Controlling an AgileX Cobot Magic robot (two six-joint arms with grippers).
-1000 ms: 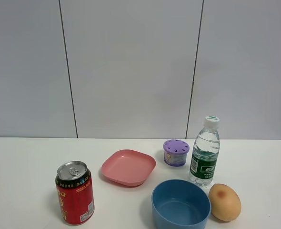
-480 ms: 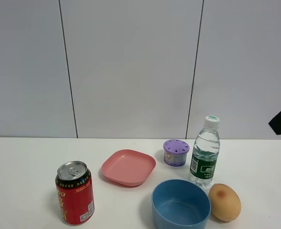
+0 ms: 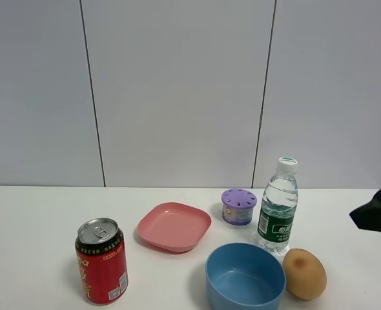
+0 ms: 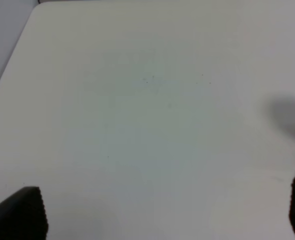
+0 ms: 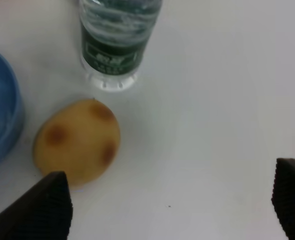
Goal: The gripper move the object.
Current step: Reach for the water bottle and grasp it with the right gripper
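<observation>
The clear water bottle (image 3: pixel 278 205) with a white cap and dark green label stands upright on the white table (image 3: pixel 35 219), right of centre. It also shows in the right wrist view (image 5: pixel 116 40). My right gripper (image 5: pixel 167 210) is open and empty, above the table on the near right of the bottle and apart from it. Only a black tip of it (image 3: pixel 379 214) shows at the right edge of the high view. My left gripper (image 4: pixel 160 215) is open and empty over bare table, and is out of the high view.
A yellow-brown fruit (image 3: pixel 305 273) lies just in front of the bottle, next to a blue bowl (image 3: pixel 245 278). A purple-lidded container (image 3: pixel 238 206) stands left of the bottle. A pink plate (image 3: pixel 174 227) and a red can (image 3: pixel 102 260) are further left.
My right arm has come into the high view from the right edge and has moved down and a little inward. The bottle and the other objects have not moved.
</observation>
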